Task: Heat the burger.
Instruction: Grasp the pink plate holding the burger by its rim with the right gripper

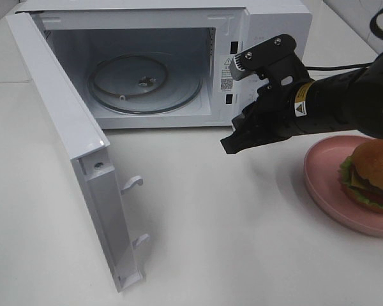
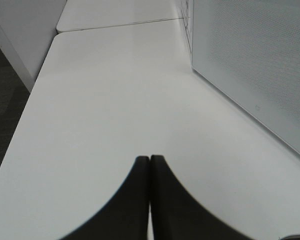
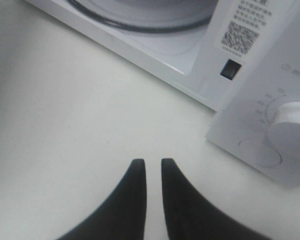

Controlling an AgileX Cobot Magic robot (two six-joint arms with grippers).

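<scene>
Hovering just before the microwave (image 1: 274,22) control panel: right gripper (image 1: 232,144), jaws a narrow gap apart, nothing between them. Burger (image 1: 372,173) on pink plate (image 1: 320,186), out in front of the microwave's panel side, to the right of the gripper's tips, apart from them. Left gripper (image 2: 150,159) fingers pressed together.

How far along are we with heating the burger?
Done: the microwave door stands open, and the glass turntable is bare. In hand: the right gripper hovers in front, jaws narrowly apart, holding nothing. Remaining: the burger sits on the pink plate, not yet loaded.
</scene>
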